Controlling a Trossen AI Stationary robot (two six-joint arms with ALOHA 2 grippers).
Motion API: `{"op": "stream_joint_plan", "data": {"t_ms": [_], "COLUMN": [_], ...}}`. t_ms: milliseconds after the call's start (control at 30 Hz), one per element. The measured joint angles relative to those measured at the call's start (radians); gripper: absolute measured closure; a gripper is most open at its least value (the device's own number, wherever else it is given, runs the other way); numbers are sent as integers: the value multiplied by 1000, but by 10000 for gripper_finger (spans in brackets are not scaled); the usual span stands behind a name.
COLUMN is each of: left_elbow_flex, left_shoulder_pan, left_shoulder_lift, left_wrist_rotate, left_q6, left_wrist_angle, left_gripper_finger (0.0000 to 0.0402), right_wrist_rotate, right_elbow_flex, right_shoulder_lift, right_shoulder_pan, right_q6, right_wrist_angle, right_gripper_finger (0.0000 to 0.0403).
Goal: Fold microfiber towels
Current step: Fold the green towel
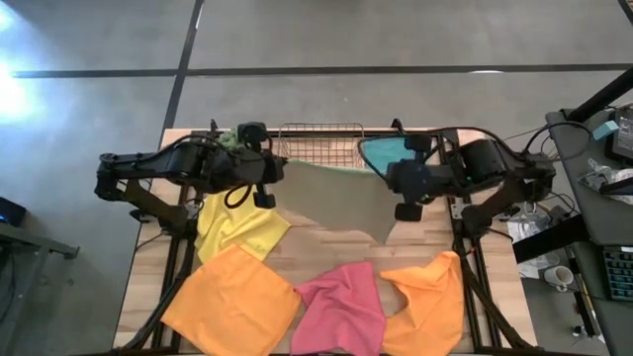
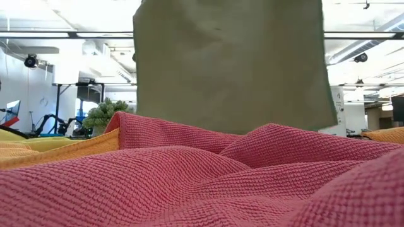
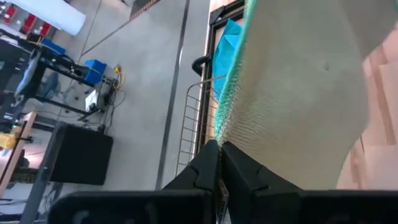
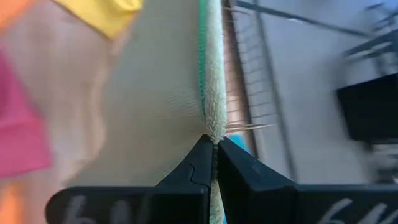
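- Holding one upper corner of the sage green towel (image 1: 341,203), the left gripper (image 1: 265,198) is above the left-centre part of the table (image 1: 326,247); in the left wrist view its fingers (image 3: 205,169) are pressed together on the towel's edge.
- Below this gripper, the yellow towel (image 1: 237,225) lies crumpled on the wood, at the left side.
- Near the front-left corner, one orange towel (image 1: 230,302) lies almost flat, and it touches the yellow one.
- At the back of the table stands a wire basket (image 1: 318,143), and a fuzzy green plant ball (image 1: 229,140) is just beside it, partly hidden by the left arm.
- The sage green towel is lifted and stretched between the two grippers; in the low view it hangs like a curtain (image 2: 230,63) over the middle of the table.
- At the front centre, the pink towel (image 1: 341,307) lies wrinkled, between the two orange ones; the low view shows it very close to the camera (image 2: 189,176).
- The teal towel (image 1: 384,153) is at the back, just beside the basket and partly under the right arm.
- The right gripper (image 1: 407,211) is closed on the other upper corner of the sage green towel; the right wrist view shows its fingers (image 4: 199,165) clamped on the edge.
- At the front right, the second orange towel (image 1: 430,297) lies crumpled and touches the pink one.
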Motion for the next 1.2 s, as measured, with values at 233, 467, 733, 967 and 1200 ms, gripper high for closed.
{"op": "stream_joint_plan", "data": {"t_ms": [233,467,733,967,1200], "left_elbow_flex": [2,-35,-217,-236,-237], "left_shoulder_pan": [16,-38,-193,-329,-409], "left_shoulder_lift": [0,7,82,160,209], "left_wrist_rotate": [-15,203,287,365,425], "left_q6": [-5,-265,-529,-729,-849], "left_wrist_angle": [2,-30,-17,8,54], "left_gripper_finger": [401,401,401,401,401], "right_wrist_rotate": [-5,-170,-197,-301,-321], "right_elbow_flex": [0,-37,-280,-498,-681], "right_shoulder_lift": [-3,-1,3,4,4], "right_shoulder_pan": [-27,49,217,347,440], "right_q6": [-45,121,407,573,721], "right_wrist_angle": [5,6,39,280,506], "right_gripper_finger": [394,394,394,394,394]}}
